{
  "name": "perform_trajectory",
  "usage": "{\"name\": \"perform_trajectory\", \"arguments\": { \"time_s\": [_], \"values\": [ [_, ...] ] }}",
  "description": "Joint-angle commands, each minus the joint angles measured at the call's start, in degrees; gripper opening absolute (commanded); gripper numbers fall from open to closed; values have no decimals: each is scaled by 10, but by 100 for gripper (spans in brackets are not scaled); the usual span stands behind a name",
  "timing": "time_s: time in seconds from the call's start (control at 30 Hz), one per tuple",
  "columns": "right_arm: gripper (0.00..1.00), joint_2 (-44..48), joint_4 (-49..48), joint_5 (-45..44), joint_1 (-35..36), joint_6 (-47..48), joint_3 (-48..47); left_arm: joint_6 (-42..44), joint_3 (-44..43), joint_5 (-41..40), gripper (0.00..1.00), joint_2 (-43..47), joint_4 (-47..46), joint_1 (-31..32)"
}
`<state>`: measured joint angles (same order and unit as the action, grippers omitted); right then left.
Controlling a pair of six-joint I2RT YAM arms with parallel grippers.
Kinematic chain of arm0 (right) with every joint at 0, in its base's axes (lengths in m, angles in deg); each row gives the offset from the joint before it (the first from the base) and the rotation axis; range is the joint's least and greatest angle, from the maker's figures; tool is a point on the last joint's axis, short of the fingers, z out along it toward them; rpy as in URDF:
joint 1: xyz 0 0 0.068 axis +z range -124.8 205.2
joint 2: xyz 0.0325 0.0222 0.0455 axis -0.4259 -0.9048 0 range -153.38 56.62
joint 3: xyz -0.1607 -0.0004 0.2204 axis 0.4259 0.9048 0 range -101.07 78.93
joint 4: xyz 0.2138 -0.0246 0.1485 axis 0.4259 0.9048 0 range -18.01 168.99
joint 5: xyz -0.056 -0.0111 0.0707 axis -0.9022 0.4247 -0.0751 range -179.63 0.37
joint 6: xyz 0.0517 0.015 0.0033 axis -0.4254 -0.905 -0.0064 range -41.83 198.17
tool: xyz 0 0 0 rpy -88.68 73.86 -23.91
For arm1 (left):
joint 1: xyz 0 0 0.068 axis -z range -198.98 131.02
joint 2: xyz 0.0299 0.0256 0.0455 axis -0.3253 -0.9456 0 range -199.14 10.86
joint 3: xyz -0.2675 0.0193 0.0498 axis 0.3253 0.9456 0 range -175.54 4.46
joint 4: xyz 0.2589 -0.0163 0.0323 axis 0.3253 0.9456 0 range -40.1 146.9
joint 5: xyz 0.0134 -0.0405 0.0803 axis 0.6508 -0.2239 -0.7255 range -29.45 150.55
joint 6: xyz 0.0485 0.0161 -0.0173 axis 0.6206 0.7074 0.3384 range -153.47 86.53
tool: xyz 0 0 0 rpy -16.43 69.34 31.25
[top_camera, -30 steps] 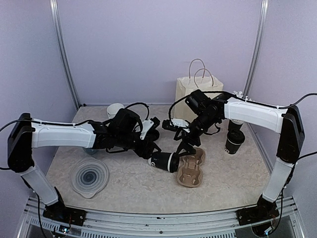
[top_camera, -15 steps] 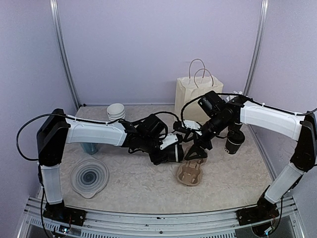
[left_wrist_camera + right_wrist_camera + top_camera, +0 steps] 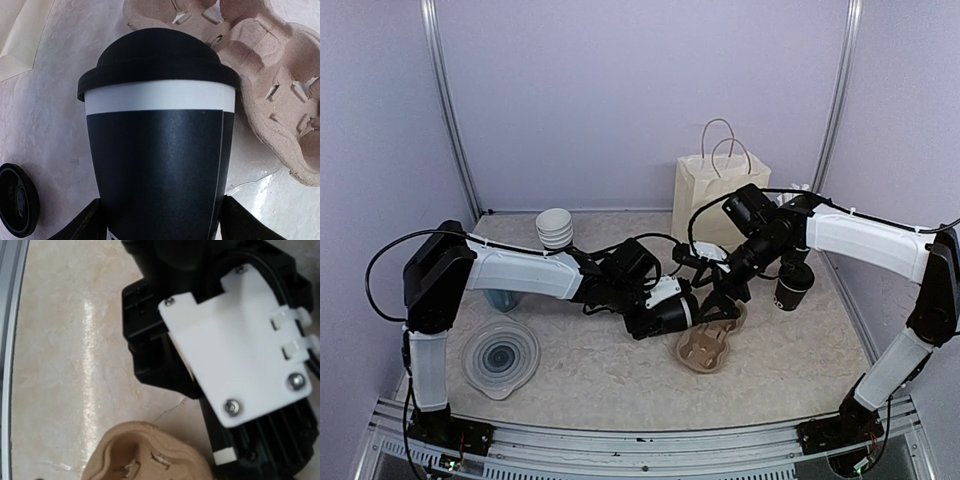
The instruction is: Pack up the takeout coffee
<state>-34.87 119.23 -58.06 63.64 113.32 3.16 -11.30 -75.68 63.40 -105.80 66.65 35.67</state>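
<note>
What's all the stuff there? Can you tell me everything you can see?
lidded cup: one, black with a white band, in the left gripper, beside the tray
second cup: one, black, standing at the right
carrier tray: one, brown, middle of the table
loose lid: one, black, lying near the held cup
cup stack: one stack, white, back left
paper bag: one, cream, at the back
round dish: one, clear grey, front left
table: one, beige
left gripper: one, black, closed on the lidded cup
right gripper: one, black, open, over the tray's far end
</note>
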Motion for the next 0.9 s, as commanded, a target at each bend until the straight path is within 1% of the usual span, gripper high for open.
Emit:
{"name": "perform_trajectory", "arguments": {
  "time_s": [0.0, 0.07, 0.2, 0.27, 0.33, 0.4, 0.5, 0.57, 0.7, 0.8, 0.87],
  "values": [
    [98, 11, 5, 19, -4, 4, -3, -25, 3, 23, 75, -32, 7, -9],
    [98, 13, 6, 20, -7, 4, -1, -27, 0, 16, 74, -40, 17, -10],
    [98, 21, 9, 37, -22, -2, -4, -46, -16, -6, 65, -60, 55, -1],
    [97, 25, 8, 48, -33, -4, -8, -61, -5, 1, 62, -46, 47, 1],
    [97, 28, 9, 59, -44, -8, -12, -79, 14, 5, 61, -17, 28, 0],
    [97, 28, 10, 67, -54, -10, -18, -93, 35, 6, 61, 35, 6, 0],
    [97, 26, 10, 82, -71, -17, -29, -121, 69, 17, 61, 104, -39, -1],
    [97, 23, 9, 101, -79, -23, -39, -139, 96, 35, 61, 159, -85, 2],
    [99, 14, 3, 145, -83, -45, -63, -169, 174, 76, 61, 237, -220, 15],
    [100, 2, 1, 181, -83, -78, -88, -191, 209, 86, 62, 271, -296, 23],
    [100, -9, 11, 214, -83, -92, -114, -200, 213, 84, 62, 276, -315, 24]
  ]
}}
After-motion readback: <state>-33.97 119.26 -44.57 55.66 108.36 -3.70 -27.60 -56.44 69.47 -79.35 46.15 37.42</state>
